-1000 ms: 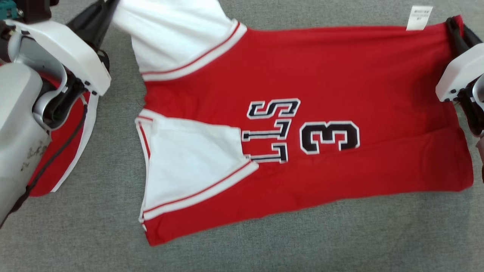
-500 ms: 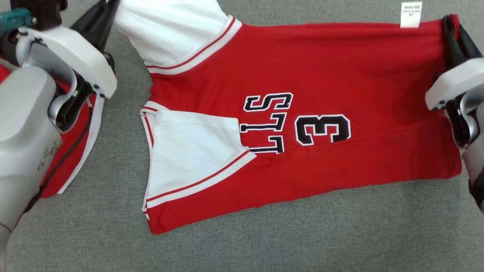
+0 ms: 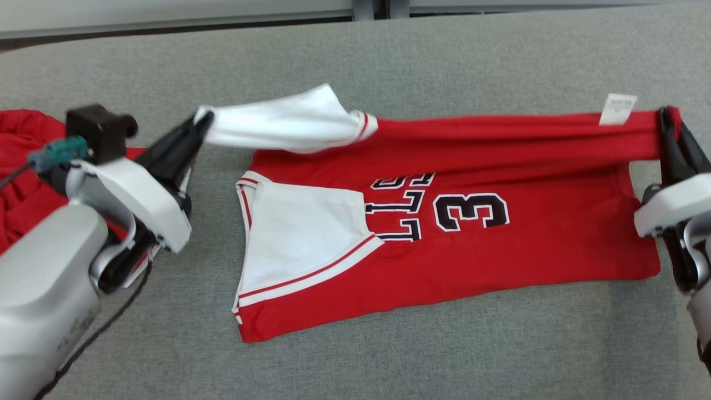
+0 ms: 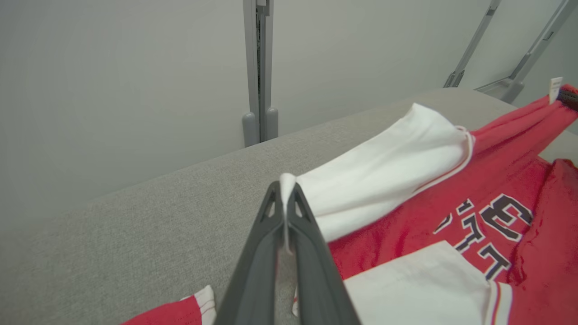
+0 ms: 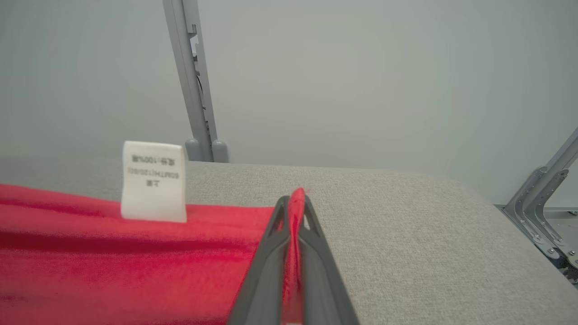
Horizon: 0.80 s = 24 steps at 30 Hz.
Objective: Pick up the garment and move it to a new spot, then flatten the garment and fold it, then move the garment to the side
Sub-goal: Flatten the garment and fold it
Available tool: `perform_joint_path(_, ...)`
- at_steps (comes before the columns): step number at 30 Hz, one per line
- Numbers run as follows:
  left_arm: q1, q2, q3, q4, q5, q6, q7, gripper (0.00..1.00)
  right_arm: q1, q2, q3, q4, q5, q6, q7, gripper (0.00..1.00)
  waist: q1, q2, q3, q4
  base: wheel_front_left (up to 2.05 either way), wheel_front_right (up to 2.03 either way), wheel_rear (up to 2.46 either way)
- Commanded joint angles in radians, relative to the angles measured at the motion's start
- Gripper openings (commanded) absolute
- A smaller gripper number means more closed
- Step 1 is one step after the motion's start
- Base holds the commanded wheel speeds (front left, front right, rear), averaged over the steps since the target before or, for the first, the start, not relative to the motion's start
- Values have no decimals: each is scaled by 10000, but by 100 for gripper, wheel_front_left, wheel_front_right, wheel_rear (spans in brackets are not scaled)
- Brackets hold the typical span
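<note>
The jersey (image 3: 500,250) bore a black, white-edged numeral 3 (image 3: 471,211) and, beside it, the sideways letters LLS (image 3: 401,206), while its white tag (image 5: 153,181) carried small upside-down print, of which only 100% was legible.

Grey fabric surface (image 3: 444,66) carries the red jersey (image 3: 500,261) and, leftward, a red cloth (image 3: 22,166).

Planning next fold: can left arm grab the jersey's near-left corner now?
Probably not yet: its jaws are shut on the white sleeve, holding it up. Otherwise bare mat leaves the corner reachable.
</note>
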<state>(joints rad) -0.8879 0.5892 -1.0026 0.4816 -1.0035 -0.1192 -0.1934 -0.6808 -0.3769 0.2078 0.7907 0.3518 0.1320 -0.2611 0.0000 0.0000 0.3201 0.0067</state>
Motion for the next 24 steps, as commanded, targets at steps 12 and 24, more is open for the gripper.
perform_joint_path(12,2181,1181,-727,-2708,-346,883,822,0,2346,-459,158,-747,963,-25,9,0,0,0,-888,381,0,0,0)
perform_joint_path(24,3411,1107,-1462,-3413,-437,1312,1138,0,3342,-1016,1065,-1073,1967,-23,886,0,0,0,-1388,230,0,0,0)
